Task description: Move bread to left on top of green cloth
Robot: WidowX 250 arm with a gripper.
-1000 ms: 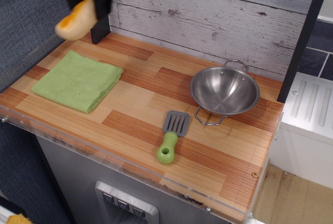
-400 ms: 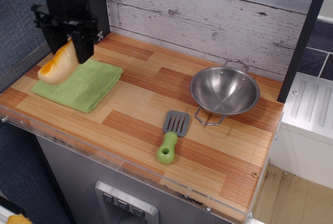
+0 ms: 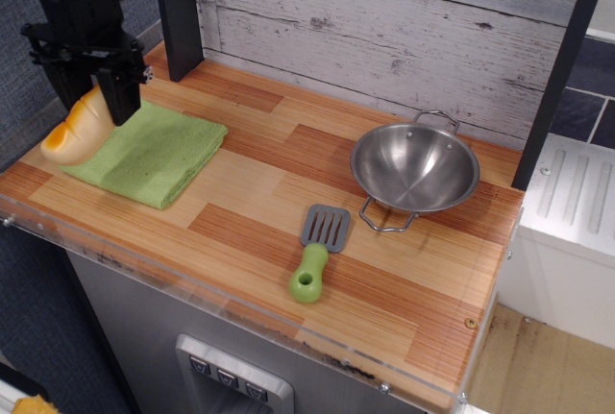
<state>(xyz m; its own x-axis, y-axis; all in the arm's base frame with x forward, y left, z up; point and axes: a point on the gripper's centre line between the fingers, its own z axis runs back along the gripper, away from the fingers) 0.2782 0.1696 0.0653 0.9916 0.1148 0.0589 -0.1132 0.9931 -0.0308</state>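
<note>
The bread (image 3: 74, 132), a glossy cream loaf with a yellow-orange top, hangs tilted over the far left edge of the green cloth (image 3: 154, 153). Its lower end is at or just above the cloth's left edge. My black gripper (image 3: 99, 99) is shut on the loaf's upper end and stands over the cloth's back left corner. The light green cloth lies flat on the left part of the wooden counter (image 3: 269, 203). I cannot tell whether the loaf touches the cloth.
A steel bowl (image 3: 415, 168) with wire handles stands at the right. A grey spatula with a green handle (image 3: 316, 252) lies in front of it. A dark post (image 3: 179, 11) stands at the back left. A clear plastic strip runs along the counter's front edge (image 3: 221, 301).
My gripper has carried the bread down and to the left, from high above the back left corner to low over the cloth's left edge.
</note>
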